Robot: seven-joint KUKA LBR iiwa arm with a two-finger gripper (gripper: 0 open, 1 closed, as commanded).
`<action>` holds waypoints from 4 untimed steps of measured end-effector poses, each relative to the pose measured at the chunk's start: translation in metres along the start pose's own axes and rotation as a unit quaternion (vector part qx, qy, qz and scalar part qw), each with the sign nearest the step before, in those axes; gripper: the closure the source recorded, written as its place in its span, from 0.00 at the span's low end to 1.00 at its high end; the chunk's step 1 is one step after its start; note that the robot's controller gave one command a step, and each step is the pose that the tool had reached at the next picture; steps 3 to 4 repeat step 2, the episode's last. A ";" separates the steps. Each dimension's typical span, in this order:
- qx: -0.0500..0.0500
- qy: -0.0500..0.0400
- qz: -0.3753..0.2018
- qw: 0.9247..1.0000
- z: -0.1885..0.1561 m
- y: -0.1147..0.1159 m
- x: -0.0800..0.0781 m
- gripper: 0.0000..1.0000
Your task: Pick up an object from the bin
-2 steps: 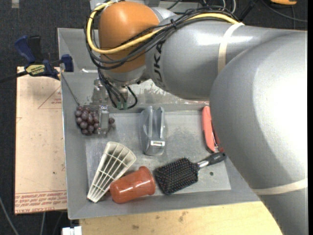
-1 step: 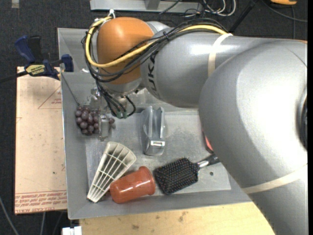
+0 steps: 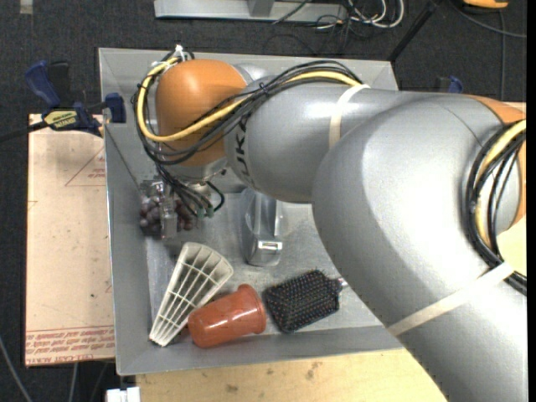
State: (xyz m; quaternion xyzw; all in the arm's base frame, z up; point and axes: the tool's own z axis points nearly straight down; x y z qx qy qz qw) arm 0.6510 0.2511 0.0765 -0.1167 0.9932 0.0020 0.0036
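My gripper (image 3: 167, 212) hangs below the orange wrist cover at the bin's left side, its silvery fingers down near the floor by the left wall. A cream ribbed cone-shaped thing (image 3: 188, 291) lies just below it, pointing toward the bin's front left corner. Beside the cone lies a reddish-orange cup (image 3: 228, 316) on its side. A clear plastic container stands to the right of the gripper.
A black hairbrush head (image 3: 301, 301) lies at the front of the bin, right of the cup. The big grey arm covers the bin's right half and back.
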 end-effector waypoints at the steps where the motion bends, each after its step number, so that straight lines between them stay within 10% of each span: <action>1: 0.000 0.000 0.000 1.000 0.000 0.000 0.000 1.00; 2: 0.000 0.000 0.008 1.000 -0.175 -0.005 0.020 1.00; 4: 0.000 0.000 0.008 1.000 -0.175 -0.005 0.020 1.00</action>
